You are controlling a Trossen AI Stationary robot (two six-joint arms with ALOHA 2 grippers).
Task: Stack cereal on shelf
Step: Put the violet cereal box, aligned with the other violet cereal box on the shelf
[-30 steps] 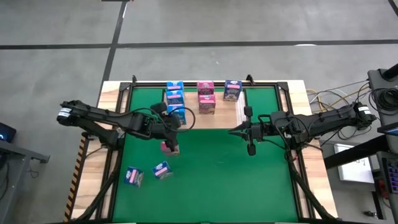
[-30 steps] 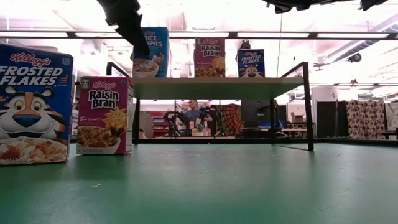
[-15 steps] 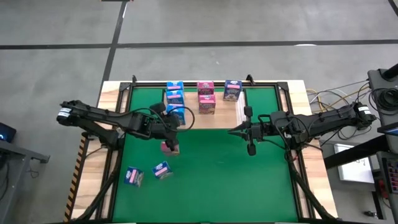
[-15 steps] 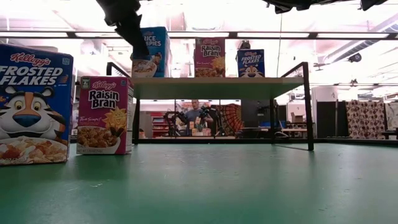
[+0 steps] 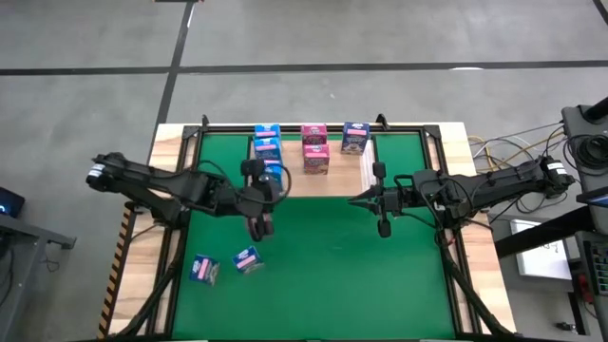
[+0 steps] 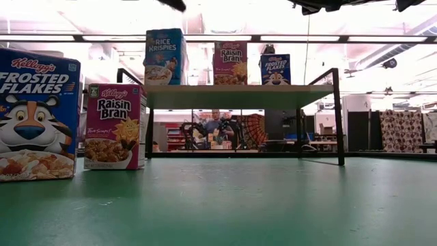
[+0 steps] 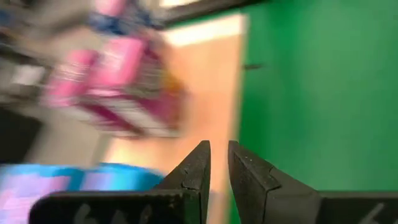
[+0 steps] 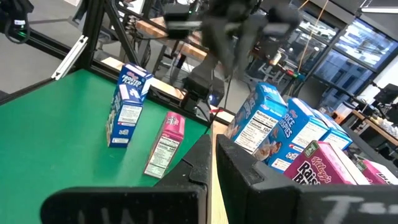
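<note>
The shelf [image 6: 239, 96] stands at the far side of the green mat. On it stand cereal boxes: light blue [image 6: 165, 56], pink [image 6: 231, 63] and dark blue [image 6: 275, 69]. Other cereal boxes stand on the mat: a pink one [image 6: 114, 126] and a dark blue one [image 6: 35, 113], with another dark blue one [image 5: 248, 258] beside it. My left gripper [image 7: 217, 152] hovers shut and empty above the shelf's near left part, over a light blue box [image 5: 273, 173]. My right gripper [image 5: 353, 200] hangs shut and empty, level, above the mat before the shelf's right end.
The shelf's black frame legs [image 6: 338, 116] stand on the mat. Bare green mat [image 5: 342, 275] lies in the middle and at the near right. Pale wooden tabletop borders the mat [image 5: 480, 275]. A person sits far behind in the room [image 6: 217, 126].
My left gripper has risen from beside the light blue box at the shelf's left end, almost out of the low view's top, tipping a little as it went. The box stays standing on the shelf. My right arm has kept still.
</note>
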